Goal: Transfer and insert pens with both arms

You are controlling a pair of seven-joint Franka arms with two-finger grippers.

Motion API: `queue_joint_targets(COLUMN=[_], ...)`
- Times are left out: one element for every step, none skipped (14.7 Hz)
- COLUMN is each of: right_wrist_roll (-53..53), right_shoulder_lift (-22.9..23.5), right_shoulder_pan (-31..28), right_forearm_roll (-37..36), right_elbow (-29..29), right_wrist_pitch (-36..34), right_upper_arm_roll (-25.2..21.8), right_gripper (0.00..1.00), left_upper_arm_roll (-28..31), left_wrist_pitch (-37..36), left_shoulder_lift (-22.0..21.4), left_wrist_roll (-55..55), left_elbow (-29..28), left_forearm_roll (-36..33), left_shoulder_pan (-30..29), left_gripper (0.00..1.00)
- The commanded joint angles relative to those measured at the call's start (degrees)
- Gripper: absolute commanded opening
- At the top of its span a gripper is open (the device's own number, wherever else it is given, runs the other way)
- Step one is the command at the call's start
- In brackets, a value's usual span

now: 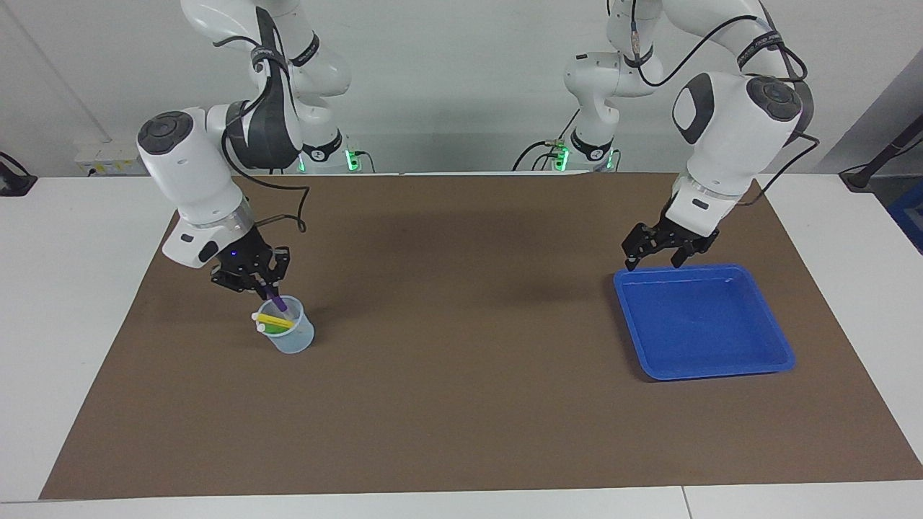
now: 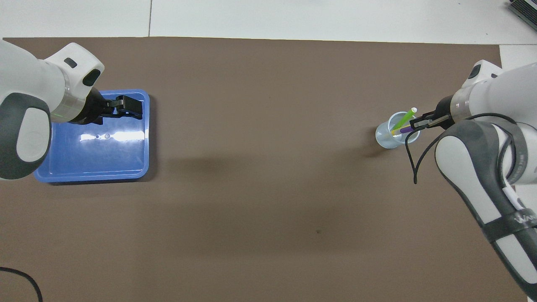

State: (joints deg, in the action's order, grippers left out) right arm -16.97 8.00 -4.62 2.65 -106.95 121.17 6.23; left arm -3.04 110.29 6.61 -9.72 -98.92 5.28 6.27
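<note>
Right gripper (image 1: 264, 290) is clenched on the purple pen (image 1: 275, 298), whose lower end sits inside the clear plastic cup (image 1: 291, 333); the grip point is partly masked by the black fingers. The cup also holds the yellow pen (image 1: 272, 321) and green pen (image 2: 403, 118), both leaning across its rim. Left gripper (image 1: 652, 261) hangs released, holding nothing, over the shallow square blue tray (image 1: 703, 321). Both containers stand well apart on the matte brown mat (image 1: 461, 375).

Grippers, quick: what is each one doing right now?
Left gripper: open, holding nothing, over the blue tray.
Right gripper: shut on the purple pen, at the cup.
</note>
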Motion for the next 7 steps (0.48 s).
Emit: queue_joint_targets(right_wrist_roll=[1.5, 1.8, 2.5, 3.6, 4.1, 4.3, 5.0], right_shoulder_lift=[0.6, 0.7, 0.7, 0.7, 0.5, 0.1, -0.2], right_shoulder_pan=[-0.8, -0.7, -0.7, -0.7, -0.7, -0.7, -0.6], right_forearm_roll=[-1.8, -1.8, -1.8, -1.8, -1.8, -1.8, -1.8], right_elbow=[-0.8, -0.8, -0.6, -0.5, -0.3, 0.2, 0.7], right_wrist_pitch=[2.1, 2.2, 2.0, 1.4, 0.5, -0.8, -2.3], right_upper_arm_roll=[0.9, 0.9, 1.0, 1.0, 1.0, 1.0, 1.0], right_gripper=[0.20, 0.61, 0.95, 1.00, 1.00, 1.00, 1.00], left_upper_arm_roll=[-0.6, -0.5, -0.4, -0.6, -0.7, -0.5, -0.5], left_wrist_pitch=[1.2, 1.8, 2.0, 2.0, 2.0, 1.9, 1.6], left_shoulder_lift=[-0.5, -0.5, -0.6, -0.6, -0.5, -0.5, -0.5], left_wrist_roll=[5.9, 9.8, 13.0, 14.4, 14.7, 14.8, 14.8], left_elbow=[-0.7, -0.8, -0.8, -0.7, -0.7, -0.7, -0.7], left_forearm_roll=[-1.1, -1.1, -1.1, -1.1, -1.1, -1.1, -1.1], left_shoulder_pan=[-4.2, -4.4, -5.4, -7.0, -8.2, -8.6, -9.0], left_gripper=[1.00, 1.00, 1.00, 1.00, 1.00, 1.00, 1.00])
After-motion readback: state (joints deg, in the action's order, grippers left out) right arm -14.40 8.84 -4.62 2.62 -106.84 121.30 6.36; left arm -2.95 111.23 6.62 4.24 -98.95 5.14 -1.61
